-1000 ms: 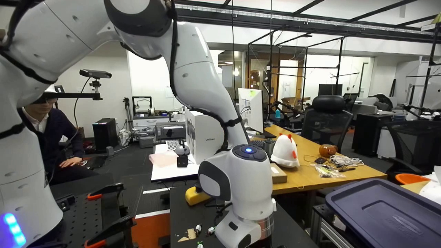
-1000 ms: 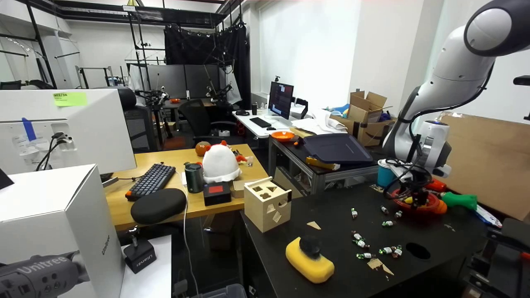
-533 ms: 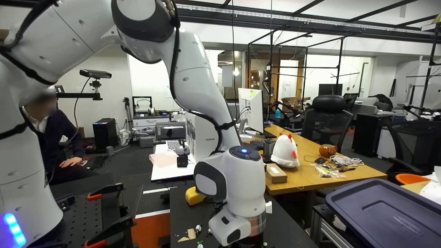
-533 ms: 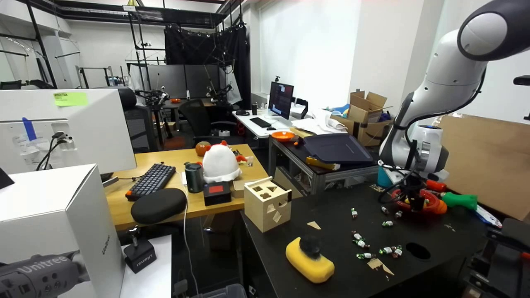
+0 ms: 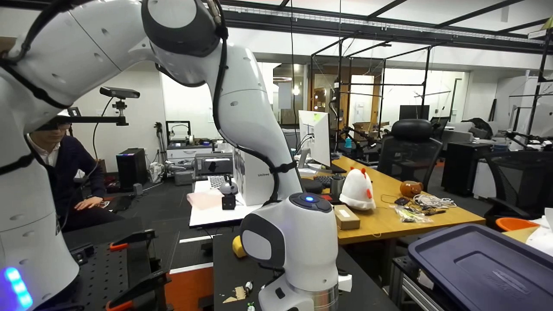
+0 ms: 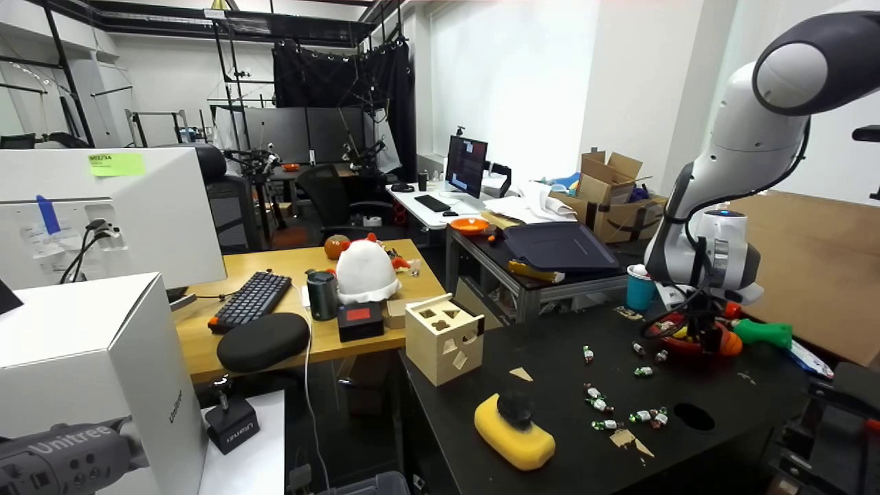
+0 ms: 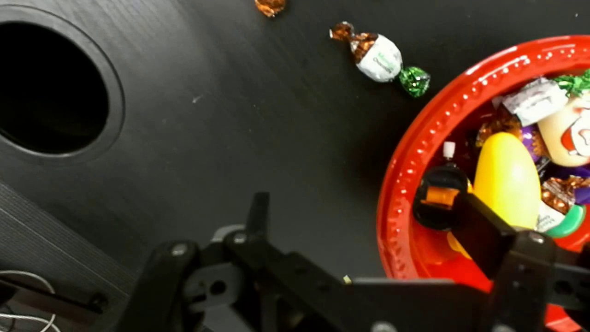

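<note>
Obscuring red bowl [image 7: 412, 152] partly, gripper [image 7: 363, 199] spread, both cropped in wrist view

Robot arm [image 5: 255, 99] arched over blk table [image 5: 231, 272] w/ wrapped candies [image 5: 249, 286], tan scraps [image 5: 239, 293] & yellow obj [image 5: 238, 247]. Behind, white plush [image 5: 357, 191] stood on wood desk [image 5: 379, 221] nr small box [image 5: 347, 219]; person [image 5: 77, 166] sat partly behind arm.

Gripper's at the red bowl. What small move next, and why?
I'd probably ease the open gripper sideways, further over the bowl, before closing. In the wrist view one finger shows over the table, the other over the bowl near the yellow egg, so the rim lies between them and closing now might catch it.
</note>
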You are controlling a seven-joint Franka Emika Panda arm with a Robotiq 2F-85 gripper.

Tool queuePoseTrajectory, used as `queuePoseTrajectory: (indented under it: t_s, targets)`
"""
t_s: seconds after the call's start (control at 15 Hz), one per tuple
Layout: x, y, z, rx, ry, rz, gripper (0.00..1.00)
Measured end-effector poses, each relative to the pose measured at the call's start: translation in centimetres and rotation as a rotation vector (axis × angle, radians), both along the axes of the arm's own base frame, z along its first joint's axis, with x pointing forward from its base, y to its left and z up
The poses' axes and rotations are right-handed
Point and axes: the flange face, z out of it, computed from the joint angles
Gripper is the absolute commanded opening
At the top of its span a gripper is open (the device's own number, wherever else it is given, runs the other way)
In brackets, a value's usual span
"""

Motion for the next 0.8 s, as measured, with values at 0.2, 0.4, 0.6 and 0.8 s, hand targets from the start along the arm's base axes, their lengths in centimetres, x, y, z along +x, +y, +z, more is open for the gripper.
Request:
queuePoseTrajectory:
  t_s: [0.2, 0.4, 0.6, 0.8]
  targets:
    - [0.2, -0.3, 0.2, -0.009, 0.003, -0.011, 1.0]
    - [0.6, -0.3, -0.1, -0.014, 0.007, -0.014, 1.0]
    - [0.9, -0.4, -0.6, -0.018, 0.014, -0.015, 1.0]
    - [1.3, -0.6, -1.4, -0.024, 0.021, -0.019, 1.0]
